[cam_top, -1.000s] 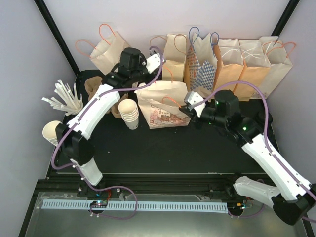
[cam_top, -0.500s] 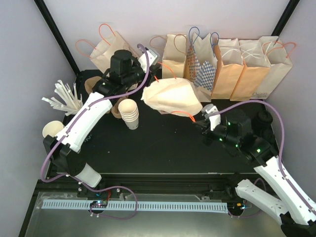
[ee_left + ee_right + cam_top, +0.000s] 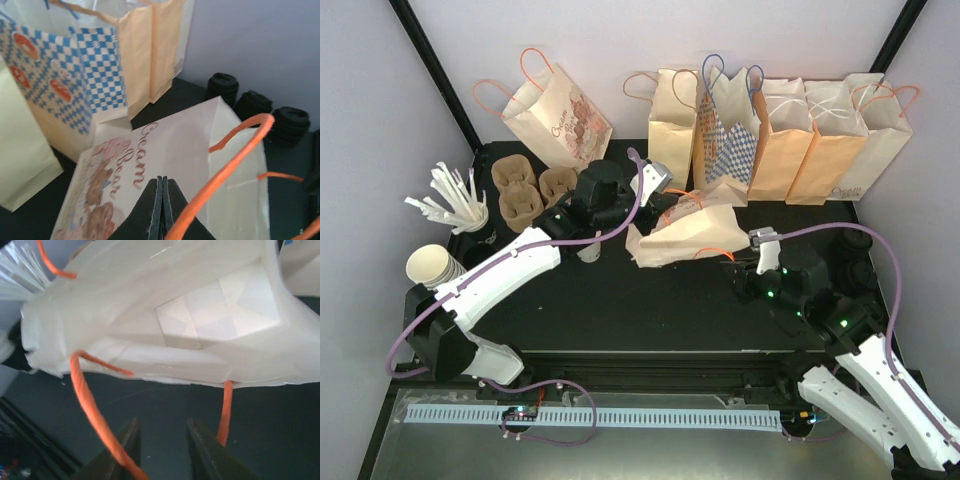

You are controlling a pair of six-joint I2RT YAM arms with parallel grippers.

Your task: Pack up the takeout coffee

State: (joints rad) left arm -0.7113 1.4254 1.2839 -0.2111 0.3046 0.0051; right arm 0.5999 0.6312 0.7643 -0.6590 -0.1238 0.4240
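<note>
A cream paper bag [image 3: 690, 232] with orange handles and "Cream Bear" print lies tipped on the black table, its open mouth toward my right arm. My left gripper [image 3: 662, 195] is at the bag's upper left. In the left wrist view its jaws [image 3: 162, 179] are pressed shut over the bag's printed side [image 3: 175, 145]; no paper shows between the pads, and an orange handle [image 3: 235, 150] crosses in front of the right finger. My right gripper [image 3: 162, 422] stands open just before the bag's mouth [image 3: 200, 305], a handle loop [image 3: 92, 405] beside its left finger. The takeout coffee is out of view.
Several paper bags [image 3: 780, 130] stand along the back wall, and a printed one [image 3: 555, 110] leans at back left. Cardboard cup carriers [image 3: 525, 190], a bunch of white sticks [image 3: 450, 200] and a cup stack [image 3: 430, 265] sit at left. Black lid stacks [image 3: 855, 250] line the right wall.
The bag went from standing, through a lift, to lying tipped with its mouth to the right. My left arm swung forward and down with it. My right gripper drew back and opened, releasing the handle.
</note>
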